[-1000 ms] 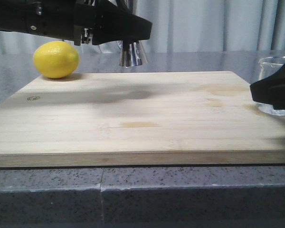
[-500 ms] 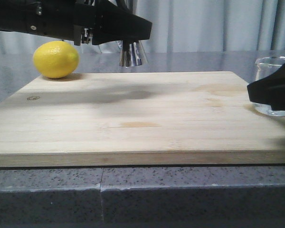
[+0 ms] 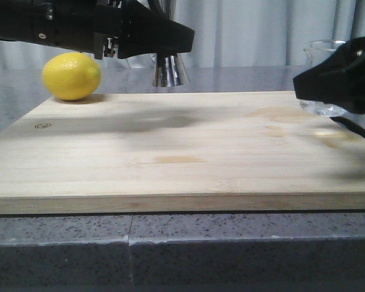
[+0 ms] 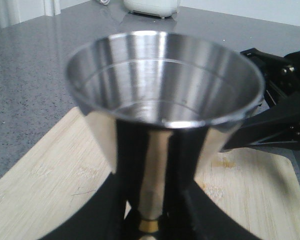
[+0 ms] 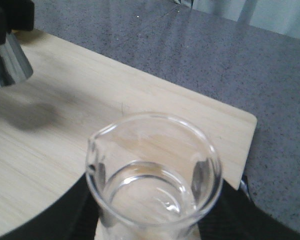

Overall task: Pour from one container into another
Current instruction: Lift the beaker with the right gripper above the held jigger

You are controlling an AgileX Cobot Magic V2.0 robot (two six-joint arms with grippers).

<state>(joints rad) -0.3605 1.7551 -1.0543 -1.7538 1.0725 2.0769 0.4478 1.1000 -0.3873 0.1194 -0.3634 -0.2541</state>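
The steel jigger (image 3: 168, 71) hangs above the far edge of the wooden board, its lower cone showing under my left gripper (image 3: 164, 52), which is shut on its waist. In the left wrist view the jigger's open cup (image 4: 162, 95) faces up, and the gold band (image 4: 150, 226) sits between the black fingers (image 4: 105, 200). The clear glass beaker (image 3: 320, 108) is held upright in the air over the board's right end, with my right gripper (image 3: 331, 82) shut on it. In the right wrist view the beaker (image 5: 155, 170) seems to hold a little clear liquid.
A yellow lemon (image 3: 71, 75) rests at the back left corner of the wooden board (image 3: 182, 152). The board lies on a grey speckled counter (image 3: 231, 243). Pale curtains hang behind. The jigger (image 5: 7, 62) shows far off in the right wrist view.
My right gripper has lifted the beaker from beside the board's right edge and carried it up and leftward over the board. The left gripper and jigger have stayed in place.
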